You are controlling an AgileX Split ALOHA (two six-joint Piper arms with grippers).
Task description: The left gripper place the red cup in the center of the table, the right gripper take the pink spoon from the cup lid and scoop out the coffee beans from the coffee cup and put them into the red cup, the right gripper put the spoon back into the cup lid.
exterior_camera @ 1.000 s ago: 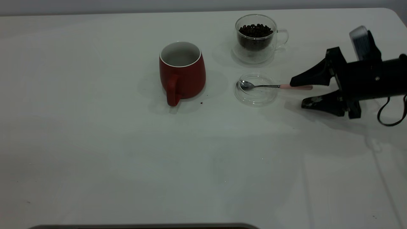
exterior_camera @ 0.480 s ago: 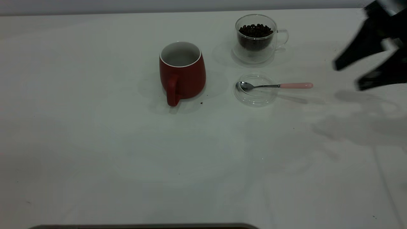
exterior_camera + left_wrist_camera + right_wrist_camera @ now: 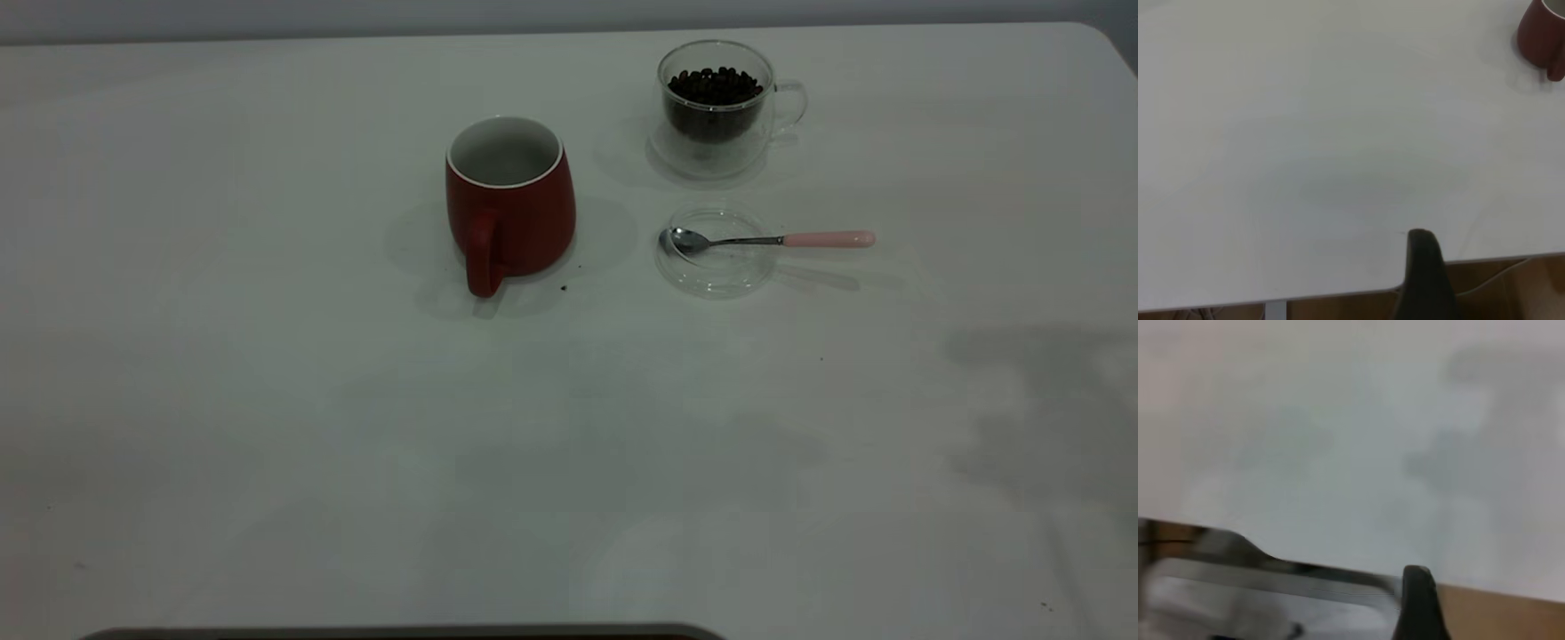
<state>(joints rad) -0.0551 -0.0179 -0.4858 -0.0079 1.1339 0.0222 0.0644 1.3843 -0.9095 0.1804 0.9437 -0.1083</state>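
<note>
Your tabletop [image 3: 267, 427] carries everything the job needs, and both arms are out of the exterior view. The red cup [image 3: 509, 203] stands upright near the middle, handle toward the camera, so I judge the placing step done. Its white inside looks bare from here; no beans show in it, though the very bottom is hidden, so you cannot be sure a scoop went in.

The coffee cup [image 3: 717, 105] sits behind and to the right of the red cup, well apart from it, with the coffee beans [image 3: 716, 87] heaped close to its brim. The cup lid [image 3: 716, 252] lies flat just in front of the coffee cup. The pink spoon [image 3: 770, 239] rests with its metal bowl inside the lid and its pink handle sticking out past the rim over the tabletop, pointing right. With the spoon lying in the lid and no arm near it, the sequence looks either finished or paused; a few dark specks lie beside the red cup's base.

In each wrist view you see only one dark finger, the left gripper [image 3: 1423, 277] and the right gripper [image 3: 1419, 603], both over the tabletop edge, so I cannot tell whether the fingers are apart or together.

No brand, label or writing is readable on anything
</note>
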